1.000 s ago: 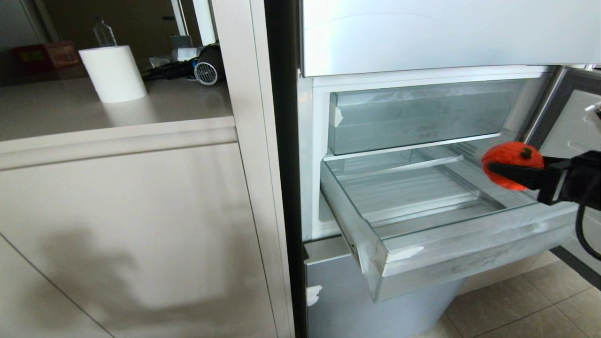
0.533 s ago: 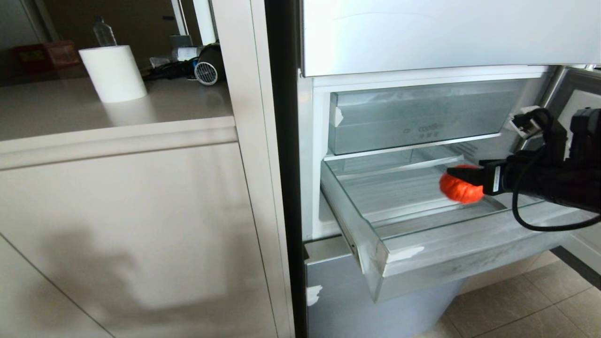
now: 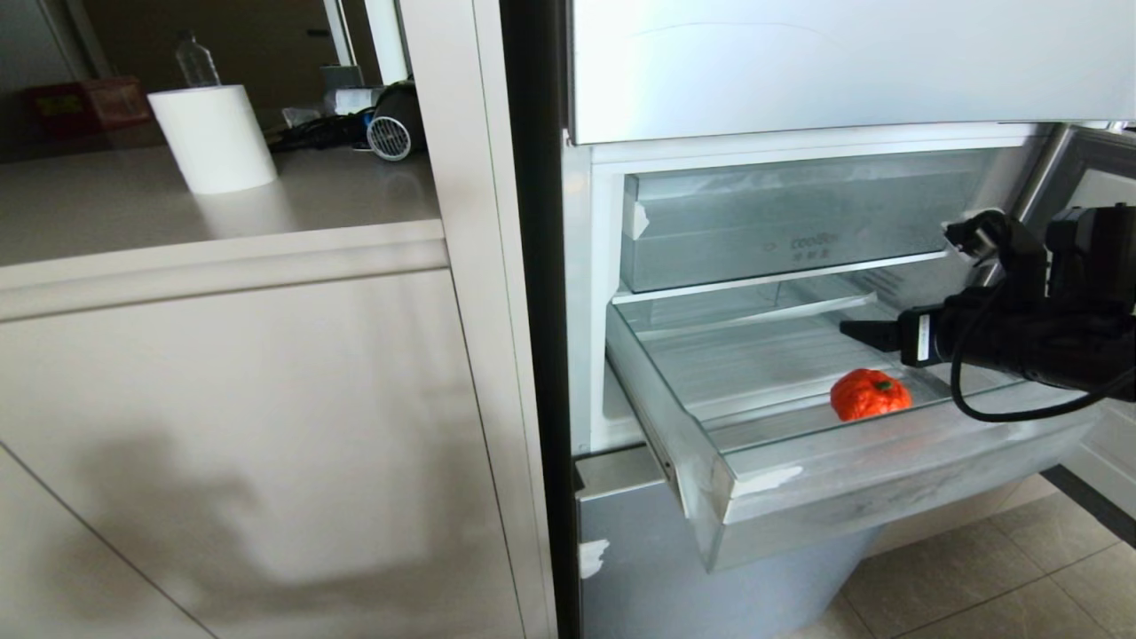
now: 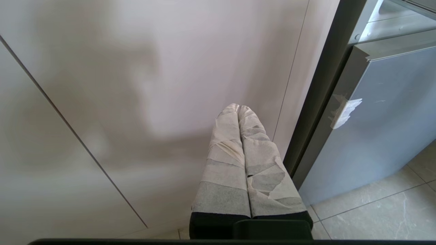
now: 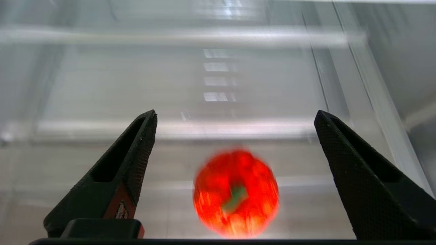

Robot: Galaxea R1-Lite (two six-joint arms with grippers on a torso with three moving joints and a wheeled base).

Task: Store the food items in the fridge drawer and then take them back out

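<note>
A bumpy orange fruit with a green stem (image 3: 870, 395) lies on the ribbed floor of the pulled-out clear fridge drawer (image 3: 887, 484), near its front right. My right gripper (image 3: 854, 331) reaches in from the right and hovers just above the fruit, open and holding nothing. In the right wrist view the fruit (image 5: 236, 194) sits free below the gap between the spread black fingers of the right gripper (image 5: 235, 113). My left gripper (image 4: 238, 108) has tape-wrapped fingers pressed together. It hangs low before the beige cabinet panel, away from the drawer.
Above the drawer sits a clear bin printed "coolBox" (image 3: 799, 222). The fridge door (image 3: 1096, 182) stands open at the right behind my right arm. A grey-blue lower panel (image 3: 639, 550) is under the drawer. A paper roll (image 3: 213, 138) stands on the counter to the left.
My right gripper carried the orange fruit leftward over the drawer, then opened. The fruit dropped out of the fingers onto the drawer floor.
</note>
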